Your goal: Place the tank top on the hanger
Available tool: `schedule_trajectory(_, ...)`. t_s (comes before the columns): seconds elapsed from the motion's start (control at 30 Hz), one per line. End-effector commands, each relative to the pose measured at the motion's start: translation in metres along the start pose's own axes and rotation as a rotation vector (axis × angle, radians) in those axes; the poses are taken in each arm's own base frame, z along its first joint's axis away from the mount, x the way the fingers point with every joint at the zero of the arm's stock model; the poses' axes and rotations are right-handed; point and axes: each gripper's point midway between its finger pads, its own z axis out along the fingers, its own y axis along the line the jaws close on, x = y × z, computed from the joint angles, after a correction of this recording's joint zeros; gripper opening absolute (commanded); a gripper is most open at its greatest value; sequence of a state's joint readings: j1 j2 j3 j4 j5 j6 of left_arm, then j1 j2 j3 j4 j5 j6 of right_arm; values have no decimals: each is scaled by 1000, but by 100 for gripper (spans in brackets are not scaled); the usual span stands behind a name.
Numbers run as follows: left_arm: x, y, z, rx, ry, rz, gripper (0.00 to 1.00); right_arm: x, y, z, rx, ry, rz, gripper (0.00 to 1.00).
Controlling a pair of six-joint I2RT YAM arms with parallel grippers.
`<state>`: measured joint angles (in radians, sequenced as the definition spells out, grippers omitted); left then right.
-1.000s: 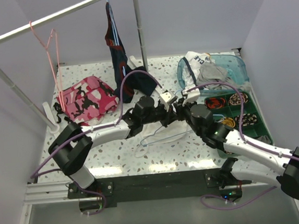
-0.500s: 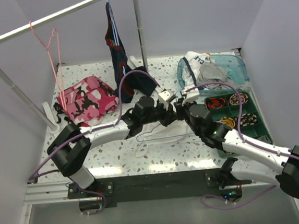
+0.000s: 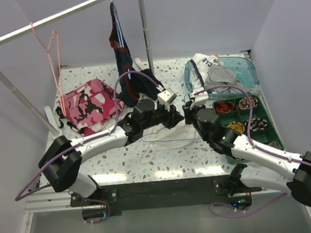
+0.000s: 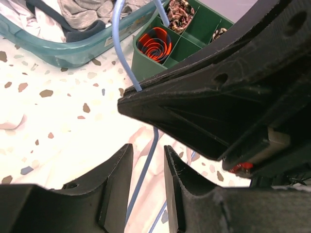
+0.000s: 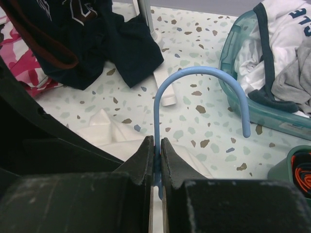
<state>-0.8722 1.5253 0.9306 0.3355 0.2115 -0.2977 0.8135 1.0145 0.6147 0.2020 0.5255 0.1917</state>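
Right wrist, hanger (image 5: 204, 74) neck nipped by R pincer (image 5: 155, 144), L pincer (image 4: 147, 150) astride

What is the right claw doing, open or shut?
Shut. In the right wrist view, the right gripper pinches the hanger at its neck, just below the hook, no gap showing.

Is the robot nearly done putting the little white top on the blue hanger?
Not nearly. Done: the right gripper is shut on the neck of the hanger. In hand: the left gripper stands open with the hanger wire between its fingers. Left: the tank top lies crumpled on the table under the hanger. I cannot see a strap over either shoulder, so threading it on remains.
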Motion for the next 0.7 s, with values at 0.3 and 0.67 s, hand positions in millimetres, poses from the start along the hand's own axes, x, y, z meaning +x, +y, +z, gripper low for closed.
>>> schedule_trajectory(0.3, -14, 35, -74, -153, -44, -215, 38, -9, 9, 2, 10, -8, -77, 0)
schedule_trajectory(0.67, 79, 81, -172, -627, 225, -458, 35, -14, 9, -1, 54, -5, -140, 0)
